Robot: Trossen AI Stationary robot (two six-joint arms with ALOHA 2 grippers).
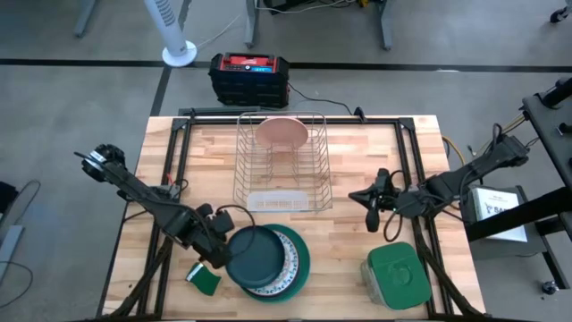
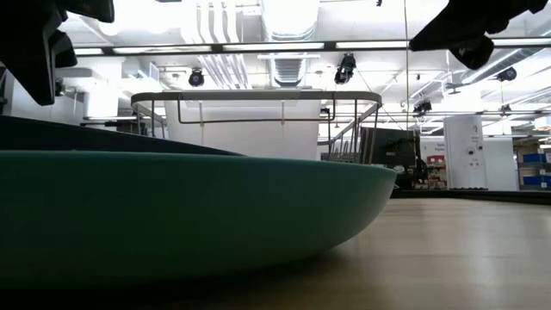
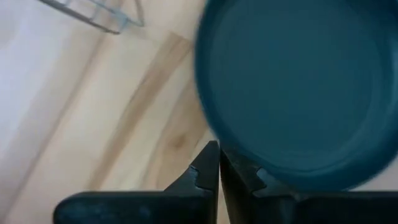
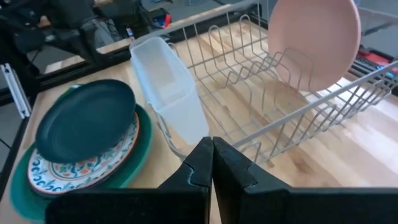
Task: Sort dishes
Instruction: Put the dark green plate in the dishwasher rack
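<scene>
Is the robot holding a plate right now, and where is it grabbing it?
No. The left gripper is shut beside the dark teal plate's rim, gripping nothing; the right gripper is shut and empty.

A light wooden table (image 1: 349, 277) with a dark frame carries everything. Toward its far middle stands a wire dish rack (image 1: 282, 165). Near the front edge, left of centre, a bright teal-green plate (image 1: 302, 268) lies flat on the wood at the bottom of a stack. Just left of it sits a small green sponge (image 1: 206, 283). On the near right rests a square green-lidded container (image 1: 394, 275).
</scene>
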